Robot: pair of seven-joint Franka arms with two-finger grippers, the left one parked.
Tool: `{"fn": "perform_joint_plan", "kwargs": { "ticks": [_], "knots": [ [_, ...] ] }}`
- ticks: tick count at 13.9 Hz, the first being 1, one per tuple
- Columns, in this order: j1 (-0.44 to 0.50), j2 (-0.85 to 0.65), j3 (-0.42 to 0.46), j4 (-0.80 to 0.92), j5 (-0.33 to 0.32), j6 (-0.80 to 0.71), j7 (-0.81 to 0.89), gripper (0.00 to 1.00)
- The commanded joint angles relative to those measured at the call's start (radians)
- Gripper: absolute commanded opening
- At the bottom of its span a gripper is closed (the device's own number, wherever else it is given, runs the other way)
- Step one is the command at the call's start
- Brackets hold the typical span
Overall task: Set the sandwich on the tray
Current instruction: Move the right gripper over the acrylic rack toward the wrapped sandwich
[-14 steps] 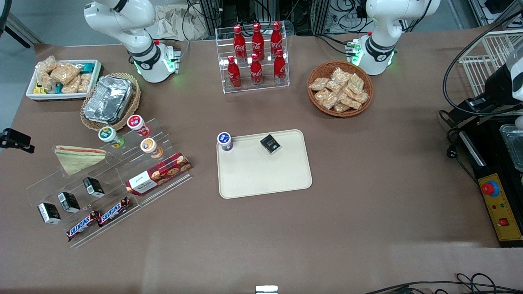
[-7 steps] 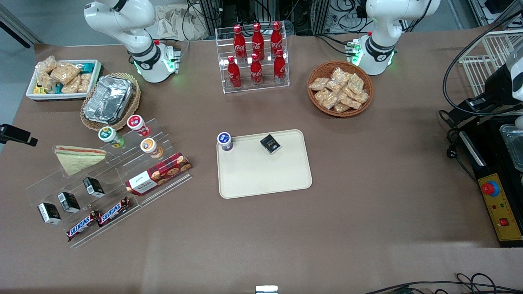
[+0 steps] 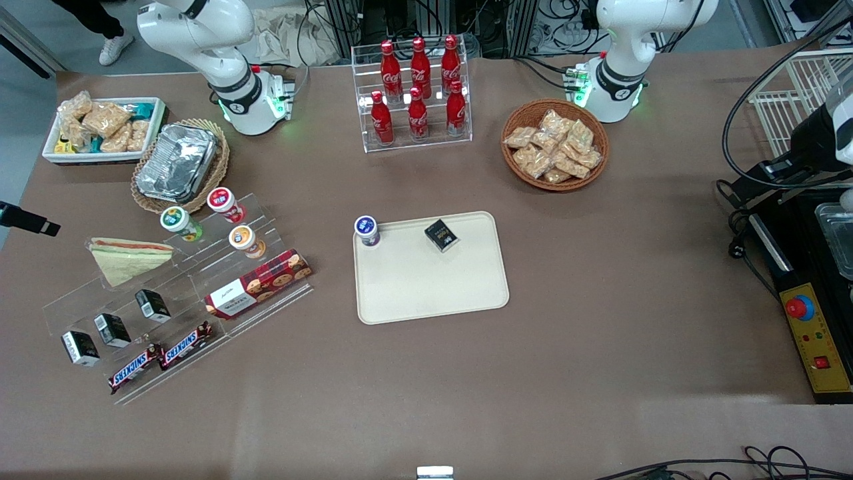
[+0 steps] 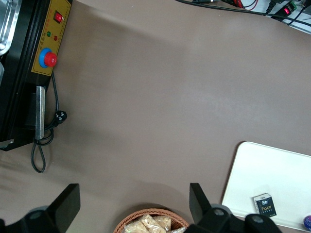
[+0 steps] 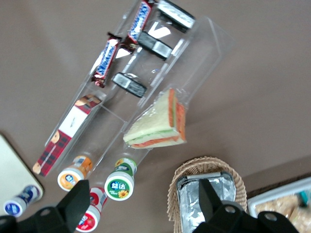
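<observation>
Nearest the front camera you have two Snickers bars (image 3: 160, 358) lying end to end on the lowest step of a clear plastic stand (image 3: 174, 313), toward the working arm's end of the brown surface (image 3: 600, 347). One step up sit three small black boxes (image 3: 113, 329) in a row, with a red plaid biscuit box (image 3: 258, 283) on the step below. Farther still on the same stand are three small round-lidded cups (image 3: 223, 220), and beside those lies the sandwich (image 3: 130, 257), flat on the top step.

The sandwich is a triangular wedge in clear wrap, pale bread with a red-orange and green band of filling along one edge; the wrist view shows it (image 5: 158, 125) as two halves pressed together. Nothing lies on it or touches it from above.

Toward the middle of the surface is the tray (image 3: 433, 293), beige, flat, rounded at the corners with a low rim. A blue-lidded cup (image 3: 366, 231) stands at one corner and a small black box (image 3: 441, 235) rests near its farther edge; the rest of it is bare.

Farther from the camera than the sandwich is a foil container (image 3: 177, 162) in a wicker basket, then a white bin of snack bags (image 3: 103, 128). A clear rack of red cola bottles (image 3: 418, 90) and a round basket of tan snack bags (image 3: 554, 145) stand farthest.

Your tool (image 5: 141, 206) hangs high over the stand, released, its fingers (image 5: 77, 199) spread wide and holding nothing.
</observation>
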Motion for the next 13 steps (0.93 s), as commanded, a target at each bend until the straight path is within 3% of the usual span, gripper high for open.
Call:
{"fn": "perform_joint_plan", "kwargs": {
  "ticks": [1, 8, 13],
  "knots": [
    [-0.001, -0.016, -0.020, -0.008, 0.019, -0.013, 0.124, 0.99],
    [0.011, -0.014, -0.017, 0.002, 0.001, -0.013, 0.177, 0.99],
    [0.014, -0.023, -0.009, -0.015, -0.048, -0.006, 0.398, 0.99]
  ]
}}
